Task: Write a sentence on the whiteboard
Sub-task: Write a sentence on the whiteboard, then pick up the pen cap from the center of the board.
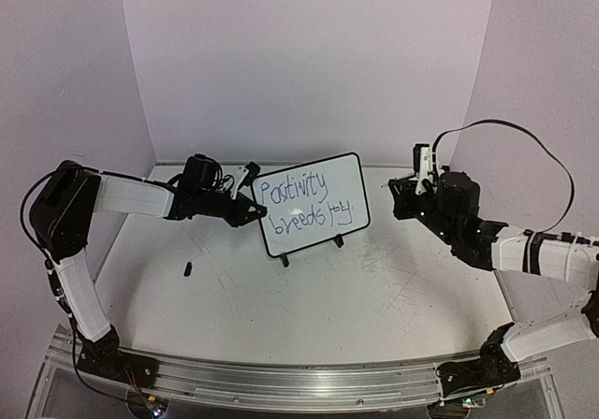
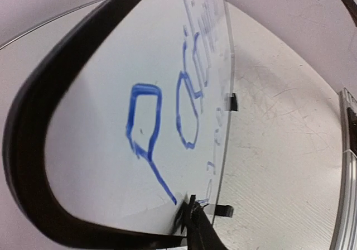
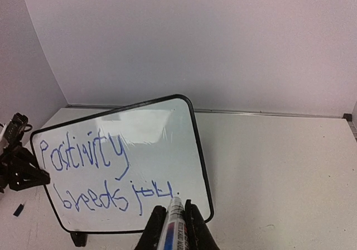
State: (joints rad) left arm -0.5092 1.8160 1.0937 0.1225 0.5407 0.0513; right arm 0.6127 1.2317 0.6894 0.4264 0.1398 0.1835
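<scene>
The whiteboard (image 1: 314,204) stands tilted on its two black feet at the middle back of the table. It bears the sentence (image 1: 299,204) in blue, "Positivity breeds joy", in two lines, also legible in the right wrist view (image 3: 95,172). My left gripper (image 1: 251,209) is shut on the board's left edge; in the left wrist view the board (image 2: 100,149) fills the frame, with the fingers (image 2: 203,230) at the bottom. My right gripper (image 1: 410,197) is shut on a blue marker (image 3: 174,227), tip toward the board, a little to its right and apart from it.
A small black marker cap (image 1: 187,269) lies on the table left of the board, also in the right wrist view (image 3: 18,209). The scratched white table (image 1: 374,288) is walled on three sides by pale panels. A metal rail (image 1: 281,382) runs along the near edge.
</scene>
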